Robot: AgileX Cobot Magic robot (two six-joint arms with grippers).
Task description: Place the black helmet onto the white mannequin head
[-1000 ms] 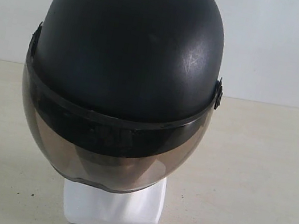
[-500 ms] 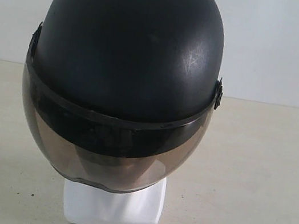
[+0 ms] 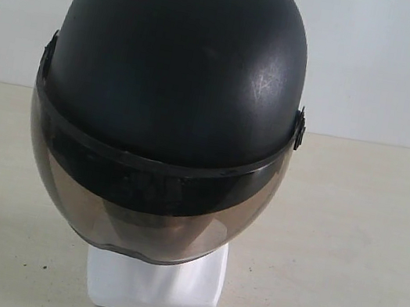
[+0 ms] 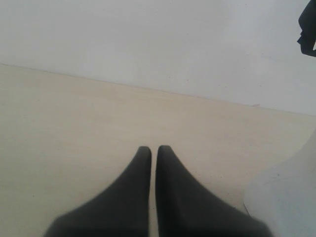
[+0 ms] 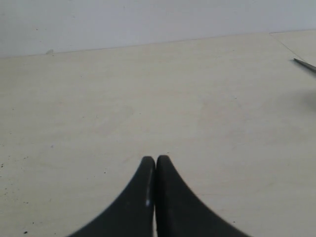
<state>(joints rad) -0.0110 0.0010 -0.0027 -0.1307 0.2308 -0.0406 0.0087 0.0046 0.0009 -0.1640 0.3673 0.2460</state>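
Matte black rounded helmet sits over glossy white mannequin head — rigid smooth shell, likely slippery; best held at rim. Left gripper, right gripper — jaws together, empty.

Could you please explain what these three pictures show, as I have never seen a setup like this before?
This is a robot with two arms, each ending in a two-fingered gripper. One picture comes from a camera off the arms that looks at the whole scene. The other two come from cameras on the wrists, each looking along its own gripper.

In the exterior view, a black helmet with a tinted visor sits on the white mannequin head. Only the head's neck base shows clearly, standing on a pale table. No arm appears in that view.

In the wrist views, the left gripper and the right gripper are both shut and hold nothing, with mostly bare table ahead of them.
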